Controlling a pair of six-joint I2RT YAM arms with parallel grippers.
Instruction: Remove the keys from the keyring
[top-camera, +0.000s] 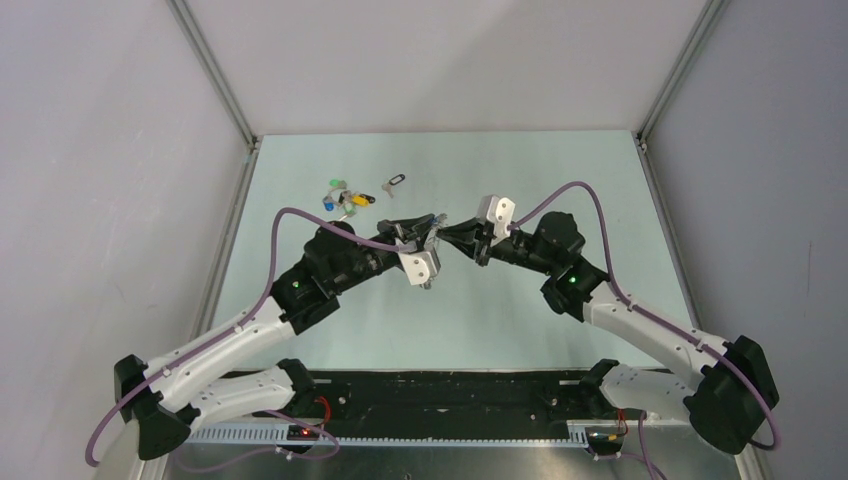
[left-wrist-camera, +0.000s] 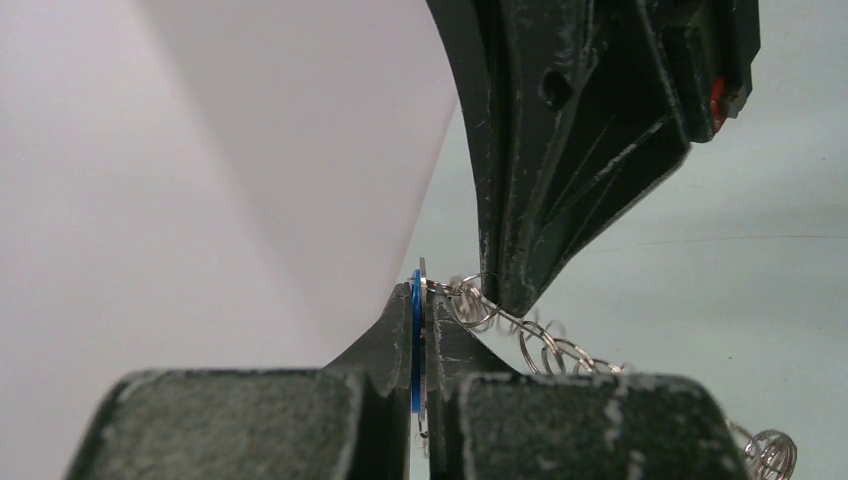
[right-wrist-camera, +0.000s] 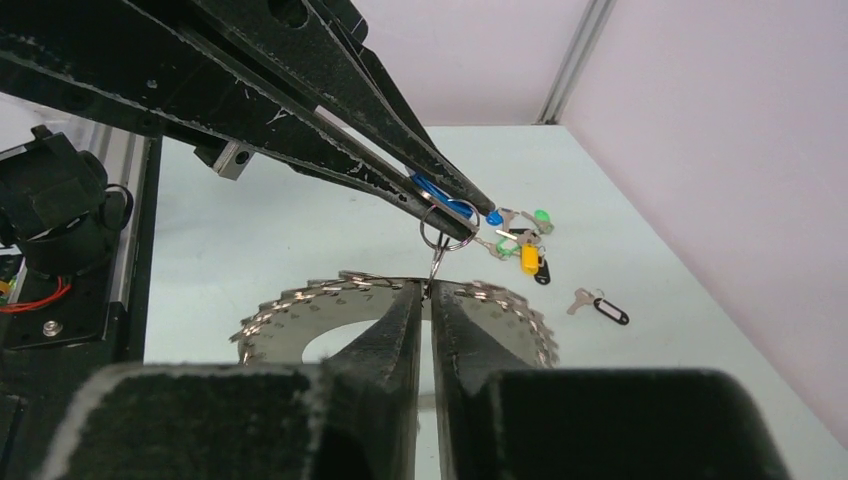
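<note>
The keyring (right-wrist-camera: 300, 318) is hanging above the middle of the tabletop (top-camera: 500, 320), between the two claws, with small split rings fanning out around it like a spiky wreath. The right claw (right-wrist-camera: 430, 295) is pinching the hoop's upper rim at 12 o'clock, its jaws narrowed to a thin slit with the wire caught between them. A small split ring (right-wrist-camera: 440, 232) is rising from that spot. It is linking up to a blue-capped key (left-wrist-camera: 415, 330), which the left claw (left-wrist-camera: 420, 300) is clamping flat, jaws fully closed on it. In the left wrist view the right claw's tip is pressing down just beside that key, at 3 o'clock of it, where a string of small wire loops (left-wrist-camera: 545, 345) is trailing away.

At 10 o'clock from the claws in the top view, a loose heap of colour-capped keys (top-camera: 345, 198) is lying on the tabletop. A single black-looped key (top-camera: 393, 183) is sitting apart at 11 o'clock.
</note>
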